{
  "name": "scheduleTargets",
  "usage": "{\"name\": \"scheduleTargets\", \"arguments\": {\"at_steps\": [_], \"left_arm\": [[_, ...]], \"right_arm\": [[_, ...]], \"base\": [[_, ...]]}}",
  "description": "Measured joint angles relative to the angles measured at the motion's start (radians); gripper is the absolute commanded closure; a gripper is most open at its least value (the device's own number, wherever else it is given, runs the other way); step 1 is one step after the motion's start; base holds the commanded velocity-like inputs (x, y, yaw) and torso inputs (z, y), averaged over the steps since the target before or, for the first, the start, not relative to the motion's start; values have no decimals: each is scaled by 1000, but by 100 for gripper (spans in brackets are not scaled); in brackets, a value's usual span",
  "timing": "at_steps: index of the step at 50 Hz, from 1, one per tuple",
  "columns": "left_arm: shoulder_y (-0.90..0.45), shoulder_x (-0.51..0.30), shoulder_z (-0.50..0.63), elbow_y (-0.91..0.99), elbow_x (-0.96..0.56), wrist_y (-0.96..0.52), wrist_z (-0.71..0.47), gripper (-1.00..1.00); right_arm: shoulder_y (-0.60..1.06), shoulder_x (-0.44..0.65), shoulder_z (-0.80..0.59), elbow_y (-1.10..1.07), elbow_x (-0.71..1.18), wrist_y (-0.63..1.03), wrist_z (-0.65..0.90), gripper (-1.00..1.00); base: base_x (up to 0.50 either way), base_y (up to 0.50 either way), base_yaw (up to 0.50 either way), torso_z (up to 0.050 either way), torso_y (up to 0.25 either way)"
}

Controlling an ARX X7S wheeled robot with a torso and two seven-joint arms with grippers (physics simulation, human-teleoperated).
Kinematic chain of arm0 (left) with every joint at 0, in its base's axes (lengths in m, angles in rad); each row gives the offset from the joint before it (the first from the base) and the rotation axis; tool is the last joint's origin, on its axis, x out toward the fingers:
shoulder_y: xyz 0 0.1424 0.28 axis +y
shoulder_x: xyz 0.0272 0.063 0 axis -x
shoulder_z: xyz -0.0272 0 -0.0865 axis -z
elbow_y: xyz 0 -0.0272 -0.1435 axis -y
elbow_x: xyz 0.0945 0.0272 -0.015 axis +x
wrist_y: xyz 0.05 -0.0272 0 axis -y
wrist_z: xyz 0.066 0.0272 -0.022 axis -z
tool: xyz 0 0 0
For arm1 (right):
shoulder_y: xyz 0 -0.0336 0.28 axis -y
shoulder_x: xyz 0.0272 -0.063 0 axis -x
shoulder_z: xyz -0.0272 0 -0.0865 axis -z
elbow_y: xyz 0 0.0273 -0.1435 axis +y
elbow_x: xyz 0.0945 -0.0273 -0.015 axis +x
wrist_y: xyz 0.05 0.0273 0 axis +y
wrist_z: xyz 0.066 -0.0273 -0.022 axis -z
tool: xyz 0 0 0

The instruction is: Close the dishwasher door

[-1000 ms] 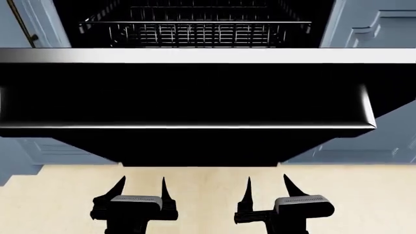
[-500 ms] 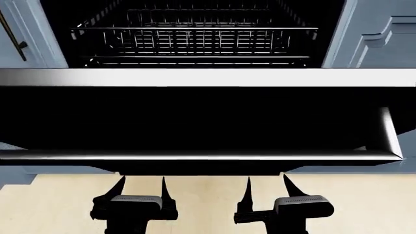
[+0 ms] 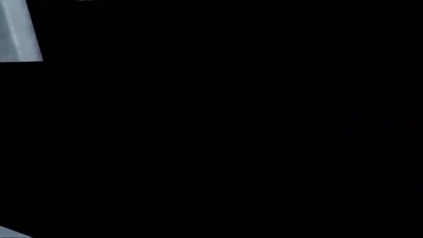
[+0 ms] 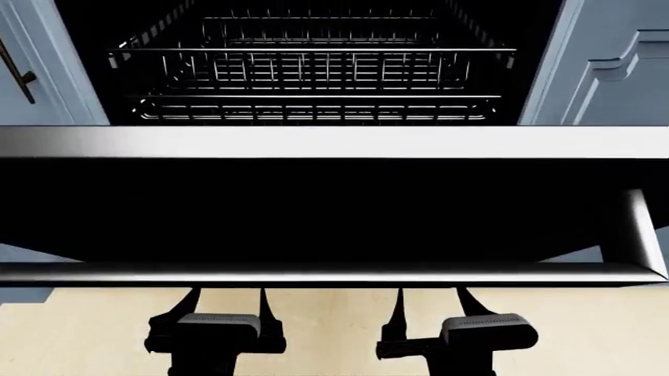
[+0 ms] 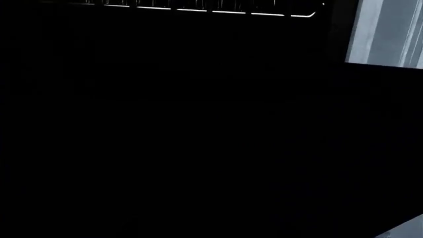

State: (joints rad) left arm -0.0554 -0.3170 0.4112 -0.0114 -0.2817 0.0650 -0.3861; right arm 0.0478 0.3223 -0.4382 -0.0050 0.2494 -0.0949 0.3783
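Dishwasher door (image 4: 313,211) hangs open, a glossy black slab across mid-frame below the wire rack (image 4: 313,70), both the left pincer (image 4: 226,296) and right pincer (image 4: 431,296) spread apart beneath its handle edge, seemingly to lift.

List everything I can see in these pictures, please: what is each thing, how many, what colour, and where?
dishwasher door: one, glossy black, hanging open across the middle of the head view, filling both wrist views
silver strip: one, along the door's far edge
bar handle: one, silver, along the door's near edge
wire racks: at least two, pale wire, inside the dark dishwasher beyond the door
cabinet doors: blue-grey, on either side of the dishwasher
cabinet handle: one, thin and dark, far left
floor: beige, under the door
left pincer: one, black, open, its tips hidden under the handle's edge
right pincer: one, black, open, likewise
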Motion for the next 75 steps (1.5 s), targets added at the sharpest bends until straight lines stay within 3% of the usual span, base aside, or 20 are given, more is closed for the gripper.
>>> {"name": "scheduleTargets", "arguments": {"at_steps": [75], "left_arm": [[-38,6,6,-51,-15,17,-9,-100]], "right_arm": [[24,-8,-10,29,46,-28,-15,-100]], "base": [[0,0,0,0,0]]}}
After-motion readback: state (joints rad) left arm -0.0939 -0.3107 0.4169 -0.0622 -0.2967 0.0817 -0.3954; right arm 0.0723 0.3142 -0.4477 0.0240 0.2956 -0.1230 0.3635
